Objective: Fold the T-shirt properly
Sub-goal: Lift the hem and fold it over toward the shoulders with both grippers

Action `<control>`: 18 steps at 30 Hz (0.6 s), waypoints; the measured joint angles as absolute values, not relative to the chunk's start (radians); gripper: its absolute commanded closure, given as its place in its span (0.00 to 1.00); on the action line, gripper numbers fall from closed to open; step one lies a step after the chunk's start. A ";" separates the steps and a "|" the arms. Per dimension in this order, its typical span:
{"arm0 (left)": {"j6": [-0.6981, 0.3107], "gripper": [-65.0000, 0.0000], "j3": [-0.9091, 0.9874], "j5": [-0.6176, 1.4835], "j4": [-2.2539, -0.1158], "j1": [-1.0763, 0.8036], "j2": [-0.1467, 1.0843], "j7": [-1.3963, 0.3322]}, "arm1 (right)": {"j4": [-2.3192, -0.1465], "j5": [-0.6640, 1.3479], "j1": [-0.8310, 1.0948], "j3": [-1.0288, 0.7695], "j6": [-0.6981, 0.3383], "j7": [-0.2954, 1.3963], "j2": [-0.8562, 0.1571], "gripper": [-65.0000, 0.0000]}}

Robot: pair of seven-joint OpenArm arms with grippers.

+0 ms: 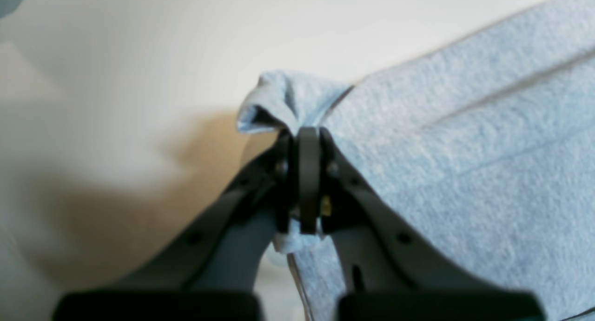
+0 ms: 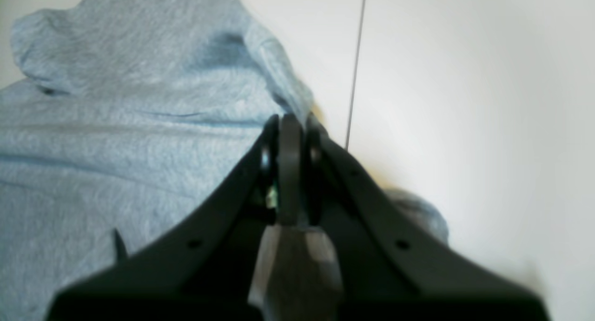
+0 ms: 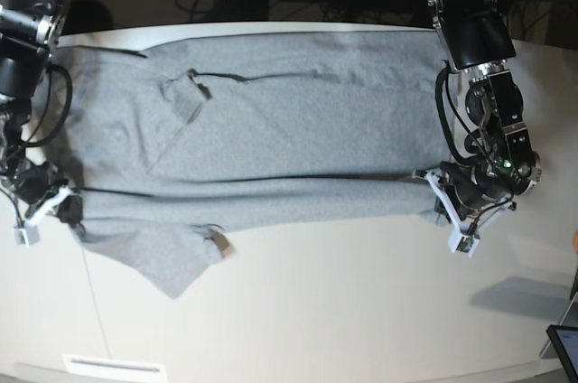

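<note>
Grey T-shirt [image 3: 271, 121] lies flat across the worktop [image 3: 361, 311], long axis running nine to three o'clock. Left end effector [image 3: 441, 191] and right end effector [image 3: 63, 202] each pinch opposite ends of its near folded edge.

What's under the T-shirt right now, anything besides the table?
Only the white table shows around the T-shirt. The left claw and right claw each pinch an edge. Whatever lies beneath the spread cloth is covered; no lump shows.
</note>
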State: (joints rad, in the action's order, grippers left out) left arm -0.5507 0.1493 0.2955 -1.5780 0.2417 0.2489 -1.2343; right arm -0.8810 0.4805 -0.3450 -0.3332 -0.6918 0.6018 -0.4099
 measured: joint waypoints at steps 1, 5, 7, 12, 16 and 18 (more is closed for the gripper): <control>-0.551 1.00 0.149 0.295 -1.587 0.231 0.249 -1.235 | -0.896 0.485 -0.339 -0.333 -0.692 0.617 -0.411 1.00; -0.551 1.00 0.148 0.295 -1.629 0.192 0.243 -1.238 | -0.930 0.493 -0.335 -0.333 -0.692 0.649 -0.411 1.00; -0.551 1.00 0.148 0.296 -1.641 0.172 0.244 -1.238 | -0.931 0.496 -0.330 -0.333 -0.692 0.657 -0.411 1.00; -0.551 1.00 0.148 0.295 -1.696 0.104 0.244 -1.240 | -0.931 0.492 -0.304 -0.333 -0.691 0.686 -0.410 1.00; -0.551 1.00 0.148 0.299 -1.742 0.083 0.244 -1.299 | -0.941 0.494 -0.297 -0.333 -0.691 0.691 -0.410 1.00; -0.551 1.00 0.148 0.299 -1.766 0.080 0.244 -1.318 | -0.973 0.498 -0.274 -0.333 -0.692 0.691 -0.410 1.00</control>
State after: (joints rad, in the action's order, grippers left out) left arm -0.5507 0.1478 0.2985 -1.7657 0.0799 0.2443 -1.3178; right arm -0.9733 0.4984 -0.2737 -0.3332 -0.6918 0.6910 -0.4095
